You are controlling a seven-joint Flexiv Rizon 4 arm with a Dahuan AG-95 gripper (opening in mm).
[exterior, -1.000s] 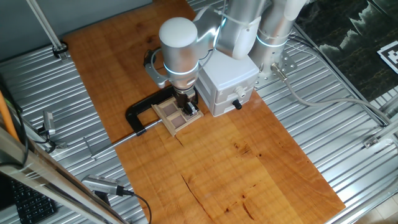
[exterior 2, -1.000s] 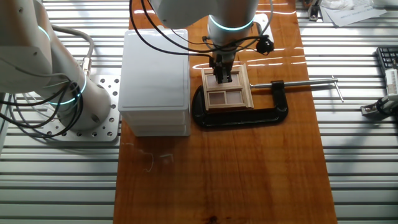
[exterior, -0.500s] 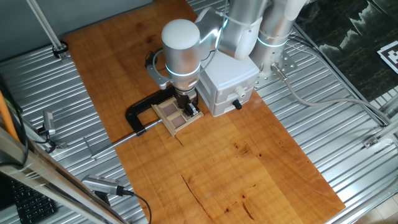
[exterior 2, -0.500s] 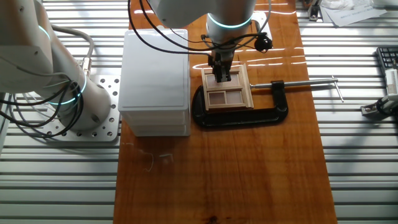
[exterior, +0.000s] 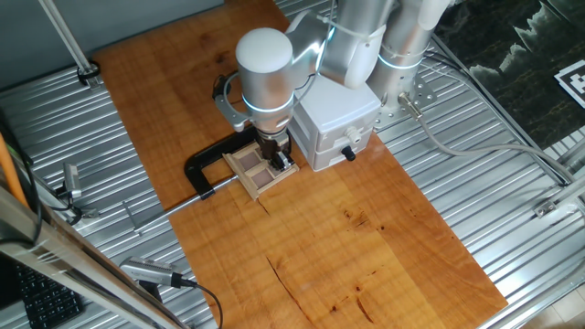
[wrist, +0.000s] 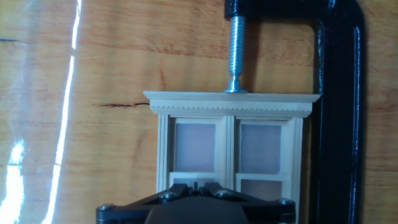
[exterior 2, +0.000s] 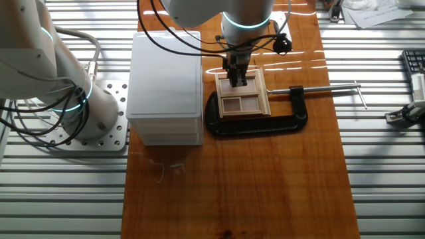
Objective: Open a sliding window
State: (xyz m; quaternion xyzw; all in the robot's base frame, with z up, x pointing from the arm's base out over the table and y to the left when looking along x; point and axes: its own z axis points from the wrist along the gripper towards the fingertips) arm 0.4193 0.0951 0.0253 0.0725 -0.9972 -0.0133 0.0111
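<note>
The sliding window [exterior: 257, 172] is a small light-wood frame with brownish panes, lying flat on the wooden board and held by a black C-clamp [exterior: 203, 165]. It also shows in the other fixed view [exterior 2: 243, 101] and in the hand view [wrist: 231, 144]. My gripper [exterior: 277, 159] points straight down onto the window, at the end next to the white box. In the other fixed view my gripper [exterior 2: 237, 81] stands on the window's far half. In the hand view my gripper [wrist: 195, 185] has its jaws drawn together over the left sash, with only a thin slit between them.
A white box [exterior: 336, 117] with a black knob [exterior: 348, 153] stands right beside the window. The C-clamp's screw [wrist: 234, 53] presses on the window's top moulding, and its long bar [exterior 2: 329, 86] sticks out over the board's edge. Ribbed metal table surrounds the board.
The arm shifted very slightly over the window a second ago and has since held still. The window panes look the same.
</note>
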